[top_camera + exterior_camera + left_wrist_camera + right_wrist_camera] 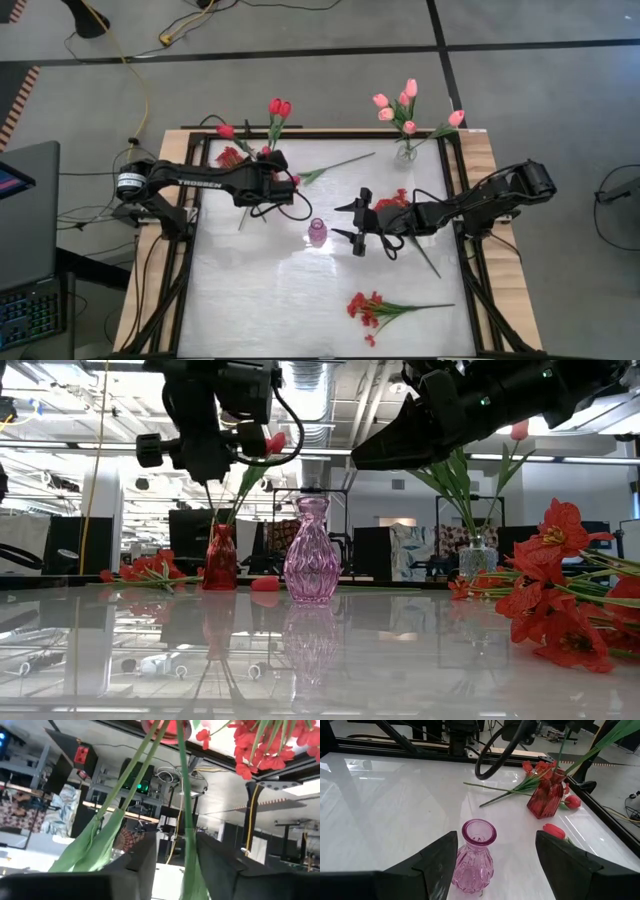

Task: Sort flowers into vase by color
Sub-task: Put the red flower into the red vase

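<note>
Dark fingers (150,865) of the left gripper (283,172) fill the near edge of its wrist view, standing slightly apart with a green tulip stem (186,815) running up through the gap; whether they pinch it I cannot tell, though they look to be loosening. That stem rises toward the mouth of the red vase (220,558), which stands at about ten o'clock on the table (250,300), and red tulips (279,107) lean out beyond the table's far edge.

Judging from this, the step in hand is letting a red tulip settle in the red vase. To do it well, the fingers should part fully before the arm moves, then draw straight away along the stem's line, so the leaves do not catch and drag the flower out or tip the vase.

Outward from there, the right gripper (496,860) hangs near the table's centre with its fingers spread wide around nothing, the empty pink vase (474,855) just ahead of them. A loose red tulip (554,831) lies on the table between the two vases, and a red bunch (367,308) of small blossoms lies at five o'clock. Pink tulips (405,105) stand in a clear vase (405,152) at one o'clock. Another red bunch (397,199) lies beside the right arm.
</note>
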